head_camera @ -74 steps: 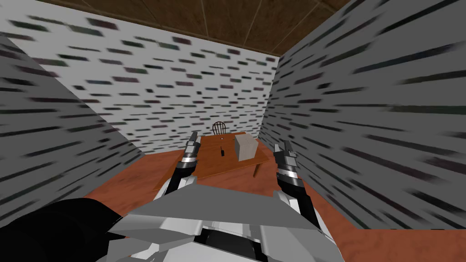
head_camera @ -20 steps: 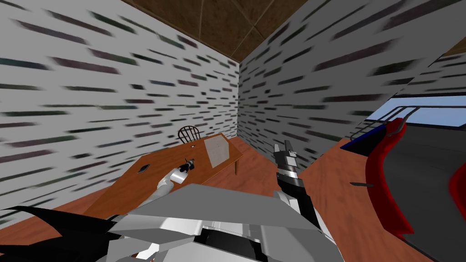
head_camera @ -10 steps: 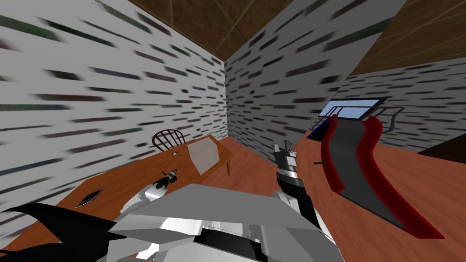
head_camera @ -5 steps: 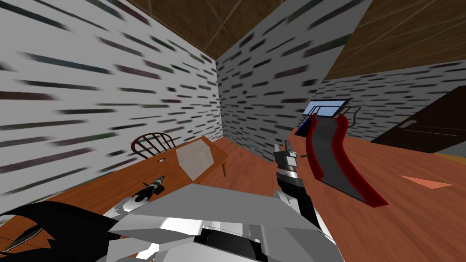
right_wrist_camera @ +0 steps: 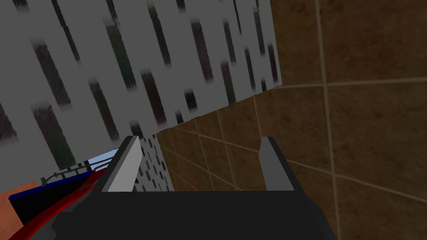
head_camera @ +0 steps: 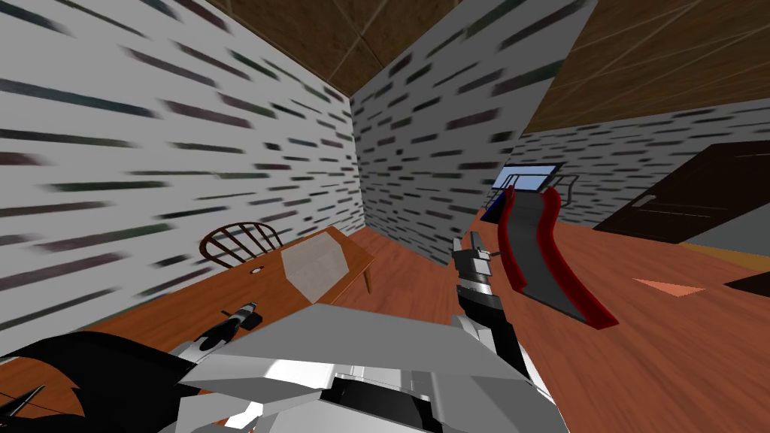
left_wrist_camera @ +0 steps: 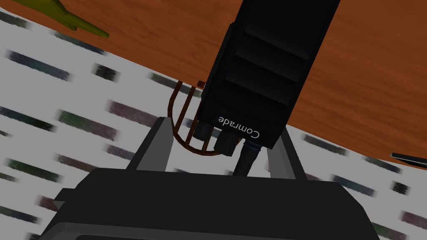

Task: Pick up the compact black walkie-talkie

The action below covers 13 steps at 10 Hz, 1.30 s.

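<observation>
The compact black walkie-talkie (left_wrist_camera: pixel 258 71), a ribbed oblong casing with the white word "Comrade" on its near end and a stubby aerial, sits between the two fingers of the left gripper (left_wrist_camera: pixel 224 127), its knobbed end towards the gripper's dark body and its length running away over the reddish-brown wooden bench (left_wrist_camera: pixel 354 83). The gripper's fingers are apart. One lies against the side of the casing, while a gap shows between the other and the casing, and through that gap the curved back of a dark wooden spindle chair (left_wrist_camera: pixel 187 133) is visible. Whether the radio rests on the bench or is raised off it, I cannot tell. In the head view, this arm reaches low across the bench, short of a plain pale grey box (head_camera: pixel 316 267) that stands near the bench's far end, with the chair behind against the speckled wall. An olive-yellow pointed object (left_wrist_camera: pixel 62 12) lies on the wood well away from the radio. The right gripper (head_camera: pixel 472 244) is held upright off to the side of the bench, over the wooden floor (head_camera: pixel 677 353), fingers spread with nothing between them. Beyond it stand a red-edged grey slide (head_camera: pixel 553 271) and a dark door (head_camera: pixel 699 195).
</observation>
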Tool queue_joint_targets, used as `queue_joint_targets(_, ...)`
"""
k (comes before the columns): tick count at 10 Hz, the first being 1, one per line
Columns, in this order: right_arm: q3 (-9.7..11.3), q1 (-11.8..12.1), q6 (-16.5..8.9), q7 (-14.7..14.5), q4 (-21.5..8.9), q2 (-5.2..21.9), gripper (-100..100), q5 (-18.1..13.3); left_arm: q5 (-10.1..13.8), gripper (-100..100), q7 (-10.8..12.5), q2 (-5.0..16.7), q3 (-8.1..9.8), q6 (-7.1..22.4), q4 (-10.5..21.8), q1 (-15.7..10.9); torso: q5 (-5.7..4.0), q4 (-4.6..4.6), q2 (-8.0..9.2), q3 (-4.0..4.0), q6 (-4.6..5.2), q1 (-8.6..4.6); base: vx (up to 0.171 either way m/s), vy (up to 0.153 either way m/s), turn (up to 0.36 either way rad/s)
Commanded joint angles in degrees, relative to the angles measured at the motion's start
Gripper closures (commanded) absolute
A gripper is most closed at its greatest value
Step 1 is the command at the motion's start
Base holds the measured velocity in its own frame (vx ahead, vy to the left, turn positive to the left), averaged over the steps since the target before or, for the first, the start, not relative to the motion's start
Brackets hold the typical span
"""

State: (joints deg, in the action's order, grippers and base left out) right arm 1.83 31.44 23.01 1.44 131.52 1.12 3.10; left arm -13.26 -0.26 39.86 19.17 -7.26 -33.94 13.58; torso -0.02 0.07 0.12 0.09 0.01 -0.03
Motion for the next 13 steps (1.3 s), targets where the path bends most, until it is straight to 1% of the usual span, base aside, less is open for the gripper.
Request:
queue_joint_targets(1, 0.0, 0.0, 0.0, 0.0, 0.0, 0.0, 0, 0.0, 0.0, 100, 0.0, 0.0, 0.0, 0.0, 0.0, 0.0, 0.0, 0.0, 0.0, 0.0, 0.0, 0.0, 0.0, 0.0, 0.0)
queue_joint_targets(4, 0.0, 0.0, 0.0, 0.0, 0.0, 0.0, 0, 0.0, -0.01, 100, -0.01, -0.01, -0.02, -0.01, -0.04, -0.05, 0.01, -0.01, 0.05, 0.02, -0.06, 0.03, 0.0, 0.0, 0.0)
queue_joint_targets(5, 0.0, 0.0, 0.0, 0.0, 0.0, 0.0, 0, 0.0, 0.0, 0, -0.01, -0.01, -0.02, -0.02, -0.04, -0.06, 0.0, -0.01, 0.05, 0.02, -0.07, 0.03, 0.0, 0.0, 0.0)
queue_joint_targets(6, 0.0, 0.0, 0.0, 0.0, 0.0, 0.0, 0, 0.0, -0.11, 100, -1.26, -1.03, -0.93, 1.72, -1.76, -1.24, 0.0, -0.01, 0.05, 0.02, -0.07, 0.03, -0.024, 0.025, 0.185)
queue_joint_targets(7, 0.0, 0.0, 0.0, 0.0, 0.0, 0.0, 0, 0.0, -0.11, 100, -2.4, -2.03, -2.27, 3.53, -3.93, -2.33, 0.03, -0.01, 0.13, 0.06, -0.15, 0.1, -0.047, 0.052, 0.35)
queue_joint_targets(8, -0.01, 0.0, 0.0, 0.0, 0.0, 0.0, 0, 0.0, -0.11, 100, -2.4, -2.03, -2.27, 4.11, -3.65, -2.33, 0.14, -0.03, 0.21, 0.09, -0.23, 0.22, -0.035, 0.048, 0.135)
queue_joint_targets(9, 0.0, -0.01, 0.0, 0.0, 0.0, 0.0, 0, 0.0, -0.11, 100, -2.4, -2.03, -2.27, 4.4, -4.26, -2.33, 0.24, -0.09, 0.27, 0.09, -0.32, 0.36, -0.017, 0.023, -0.016)
queue_joint_targets(10, 0.0, -0.01, 0.0, 0.0, 0.0, 0.0, 0, 0.0, -0.11, 100, -3.55, -3.03, -3.62, 6.32, -6.02, -3.42, 0.27, -0.1, 0.24, 0.07, -0.29, 0.36, -0.021, 0.042, 0.183)
queue_joint_targets(11, 0.0, 0.0, 0.0, 0.0, 0.0, 0.0, 0, 0.0, -0.11, 100, -4.7, -4.03, -4.96, 8.86, -9.72, -4.51, 0.35, -0.12, 0.23, 0.05, -0.32, 0.41, -0.037, 0.053, 0.354)
queue_joint_targets(12, -0.01, 0.0, 0.0, 0.0, 0.0, 0.0, 0, 0.0, -0.11, 100, -4.7, -4.03, -4.96, 9.75, -10.42, -4.32, 0.36, -0.12, 0.29, 0.08, -0.39, 0.45, -0.034, 0.036, 0.126)
queue_joint_targets(13, 0.0, -0.01, 0.0, 0.0, 0.0, 0.0, 0, 0.0, -0.11, 100, -5.85, -5.03, -6.31, 12.43, -13.3, -5.6, 0.38, -0.12, 0.26, 0.07, -0.31, 0.48, -0.043, 0.043, 0.216)
